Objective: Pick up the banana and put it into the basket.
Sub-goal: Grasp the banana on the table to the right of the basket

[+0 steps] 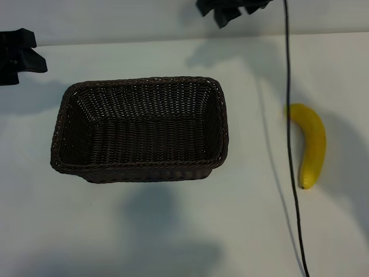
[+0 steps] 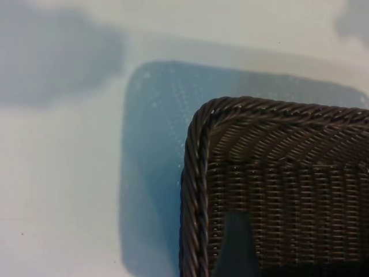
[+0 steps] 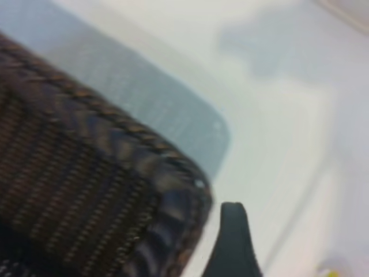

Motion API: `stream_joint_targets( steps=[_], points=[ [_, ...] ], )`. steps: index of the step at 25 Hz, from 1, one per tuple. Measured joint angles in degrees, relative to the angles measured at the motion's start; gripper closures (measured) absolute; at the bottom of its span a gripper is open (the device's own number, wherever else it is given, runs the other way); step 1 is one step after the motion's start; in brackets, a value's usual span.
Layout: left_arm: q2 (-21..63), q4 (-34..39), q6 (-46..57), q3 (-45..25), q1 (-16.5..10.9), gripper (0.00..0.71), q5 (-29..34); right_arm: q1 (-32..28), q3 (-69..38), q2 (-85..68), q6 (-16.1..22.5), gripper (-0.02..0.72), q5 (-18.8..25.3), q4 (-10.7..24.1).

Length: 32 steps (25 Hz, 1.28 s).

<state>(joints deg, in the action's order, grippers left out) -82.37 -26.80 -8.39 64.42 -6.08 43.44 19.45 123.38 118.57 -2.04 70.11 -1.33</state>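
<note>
Right of the basket point(image 1: 140, 130), well apart across bare table point(image 1: 173, 231), lies the curved bright yellow banana point(image 1: 310, 144), beside a black cable point(image 1: 291, 144). Both grippers, left point(image 1: 17, 56) and right point(image 1: 230, 10), stand parted, empty.

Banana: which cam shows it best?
Exterior view: the whole banana lies on the table right of the basket, beside a black cable. Right wrist view catches only a yellow sliver at the frame edge; left wrist view shows none.
</note>
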Motion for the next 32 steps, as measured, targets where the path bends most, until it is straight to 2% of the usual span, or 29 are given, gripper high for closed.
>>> stream_joint_targets(
  steps=[6,14,20,24,32],
  points=[
    [-0.2,0.0,-0.6,0.0,0.0,0.131,-0.4,-3.9,-9.1,-6.1,-1.5,0.162,-0.2,-0.9],
    [-2.2,0.0,-1.1,0.0,0.0,0.131,-0.4,-10.4,-24.7,-14.0,-3.4,0.162,-0.2,2.7],
    [-2.2,0.0,-1.5,0.0,0.0,0.131,-0.4,-12.2,-34.2,-14.2,-3.6,0.162,-0.9,2.8],
    [-2.2,0.0,-1.6,0.0,0.0,0.131,-0.4,-12.2,-39.4,-14.2,-3.6,0.162,-5.9,2.7],
    [-2.2,0.0,-1.7,0.0,0.0,0.131,-0.4,-12.2,-50.1,-14.2,-2.4,0.161,-20.5,2.7]
  ],
)
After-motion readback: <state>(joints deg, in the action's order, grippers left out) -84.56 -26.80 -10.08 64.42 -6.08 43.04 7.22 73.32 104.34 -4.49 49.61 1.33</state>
